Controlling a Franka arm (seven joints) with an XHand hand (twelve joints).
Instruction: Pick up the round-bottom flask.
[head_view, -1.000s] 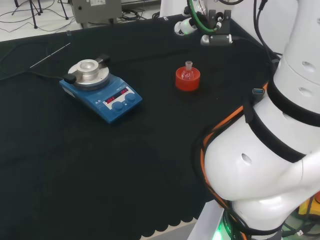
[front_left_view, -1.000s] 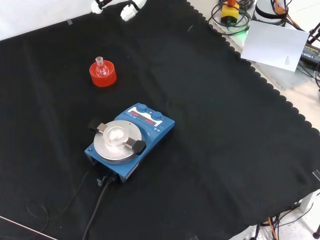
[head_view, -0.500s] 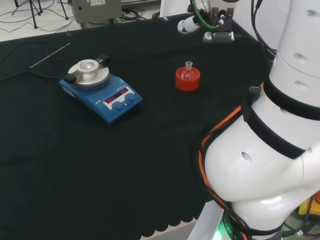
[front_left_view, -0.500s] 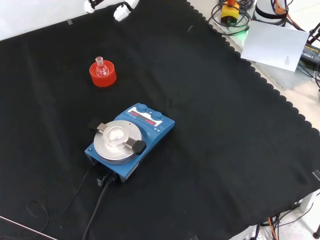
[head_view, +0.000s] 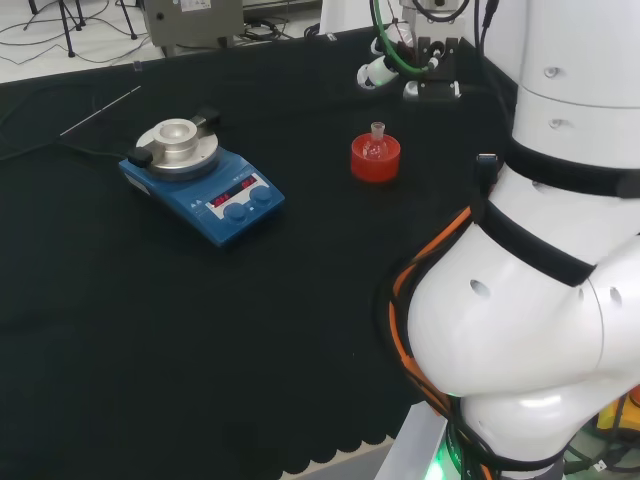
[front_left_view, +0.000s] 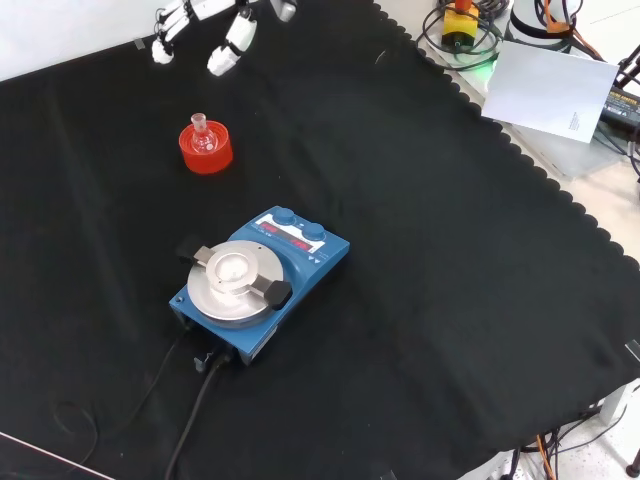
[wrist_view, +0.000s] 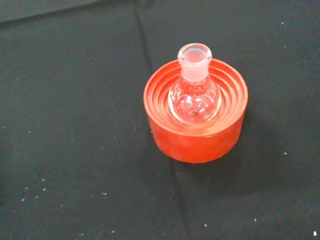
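Head view first: the round-bottom flask (head_view: 377, 143) sits upright in its red ribbed stand (head_view: 375, 160) on the black cloth of the table (head_view: 200, 330), right of the blue hotplate stirrer (head_view: 203, 183) with its silver top plate, and the white tips of the hand (head_view: 372, 73) hang beyond the flask, clear of it. Front view now: the hand (front_left_view: 215, 25) reaches in from the top edge, fingers (front_left_view: 230, 47) spread and fairly straight, grasping nothing, just above the flask (front_left_view: 203, 136) and apart from it; the stirrer (front_left_view: 260, 280) stands lower on the cloth, its black cable (front_left_view: 195, 410) trailing toward the bottom edge. Wrist view: the clear flask (wrist_view: 194, 94), neck up, is nested in the middle of the stand (wrist_view: 196, 120), untouched.
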